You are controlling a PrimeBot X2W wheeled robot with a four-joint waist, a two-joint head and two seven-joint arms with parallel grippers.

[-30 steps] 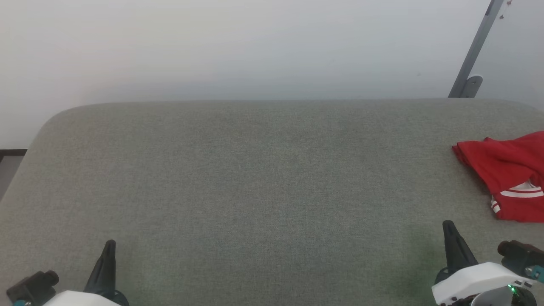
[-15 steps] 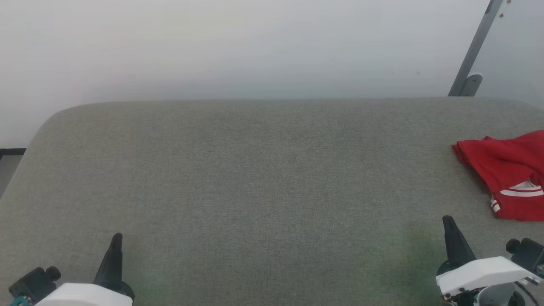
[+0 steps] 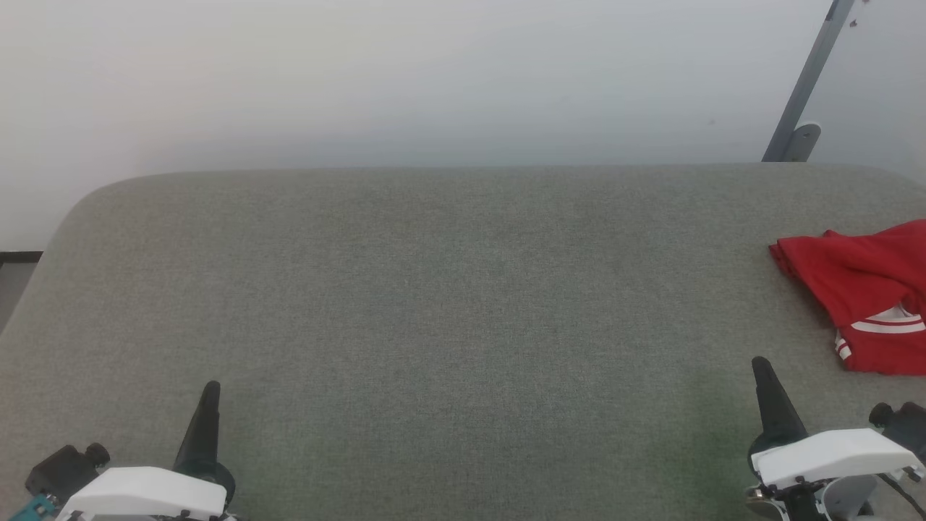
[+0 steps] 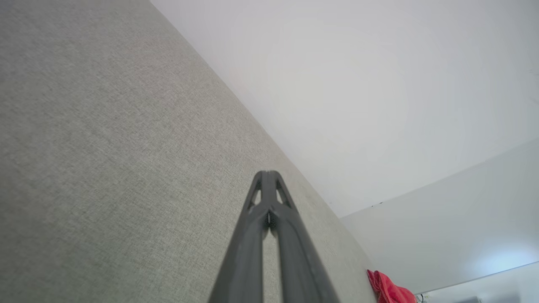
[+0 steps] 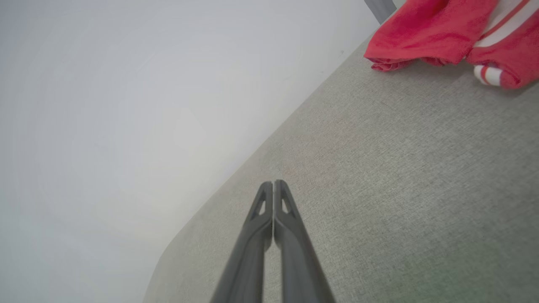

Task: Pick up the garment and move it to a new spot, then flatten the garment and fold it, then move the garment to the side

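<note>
Grey fabric surface (image 3: pixel 434 304), pale wall behind. Garment (image 3: pixel 861 282) lies bunched at its far right, cut off by the frame. Right gripper (image 3: pixel 765 373) is near the garment, not touching, with fingers pressed together and empty. Left gripper (image 3: pixel 208 394) is well apart from the garment, also closed on nothing. Both are still moving slowly, clear of the garment.
</note>
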